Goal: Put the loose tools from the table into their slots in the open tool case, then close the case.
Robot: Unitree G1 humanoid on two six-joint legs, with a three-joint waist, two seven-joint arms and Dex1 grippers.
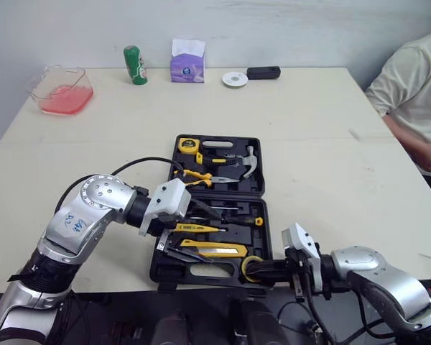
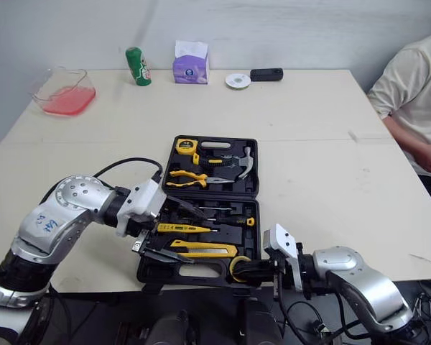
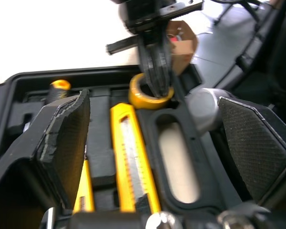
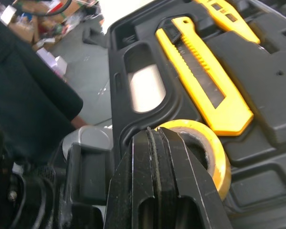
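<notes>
Pale wall backed a cream table (image 1: 330, 144), and a person in a light shirt (image 1: 411, 75) sat at its right edge. Along the far side stood a clear container with pink contents (image 1: 62, 90), a green can (image 1: 135, 65), a purple tissue box (image 1: 187, 65), a white disc (image 1: 235, 79) and a small black object (image 1: 263, 72).

Near the middle of the table's near side lay the open tool case (image 1: 219, 137). Its far half held a tape measure (image 1: 189, 146), pliers (image 1: 201, 176) and a hammer (image 1: 246, 162). In the near half lay a yellow utility knife (image 1: 214, 250), and beyond it a screwdriver with a yellow end (image 1: 253, 221).

The left gripper (image 1: 210, 236) hung over the left part of the near half, just above the tools, with its two fingers spread wide and nothing between them.

The right gripper (image 1: 262, 269) reached in from the right at the case's near right corner. Its fingers were drawn close together on the rim of the yellow tape roll (image 1: 250, 267). The roll sat tilted in the corner of the case, just right of the knife and beside the carry handle's cut-out.
</notes>
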